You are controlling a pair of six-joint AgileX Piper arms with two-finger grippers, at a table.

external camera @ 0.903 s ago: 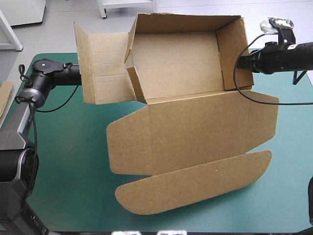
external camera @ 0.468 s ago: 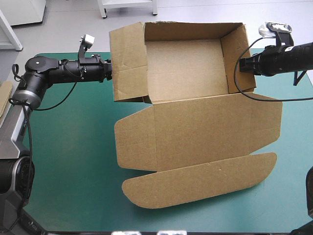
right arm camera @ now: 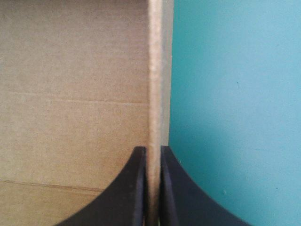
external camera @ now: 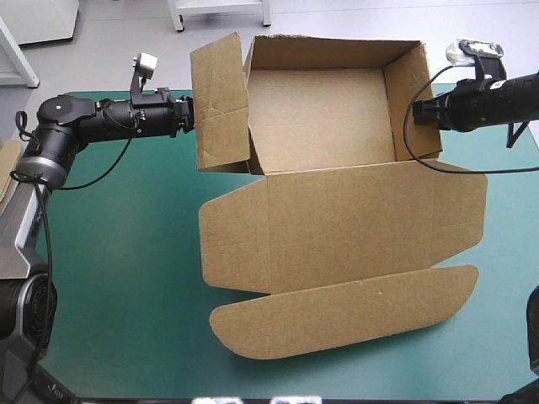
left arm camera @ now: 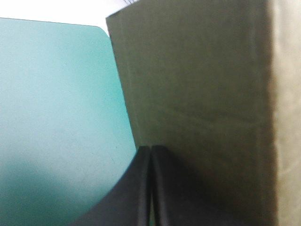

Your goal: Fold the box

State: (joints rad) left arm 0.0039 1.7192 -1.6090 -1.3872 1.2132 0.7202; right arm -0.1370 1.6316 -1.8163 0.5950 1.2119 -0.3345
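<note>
The brown box (external camera: 337, 202) stands as an open tray at the far half of the table. Its back and side walls are raised, and the lid with its rounded flap lies flat toward the near edge. My left gripper (external camera: 190, 115) is shut, its tip against the outer face of the left wall flap. In the left wrist view the black fingers (left arm camera: 150, 149) meet in a point at the edge of that board face (left arm camera: 202, 94). My right gripper (external camera: 414, 114) is shut on the right wall. The wall's edge (right arm camera: 157, 70) runs straight between its fingers (right arm camera: 153, 149).
The teal-green cover (external camera: 118, 278) shows bare left of the lid and along the right side. A sliver of more brown board (external camera: 5, 156) lies at the table's left edge, behind my left arm.
My left gripper has swung the left wall flap from spread outward to nearly upright against the tray. The whole box has shifted slightly right. My right gripper has kept its hold.
</note>
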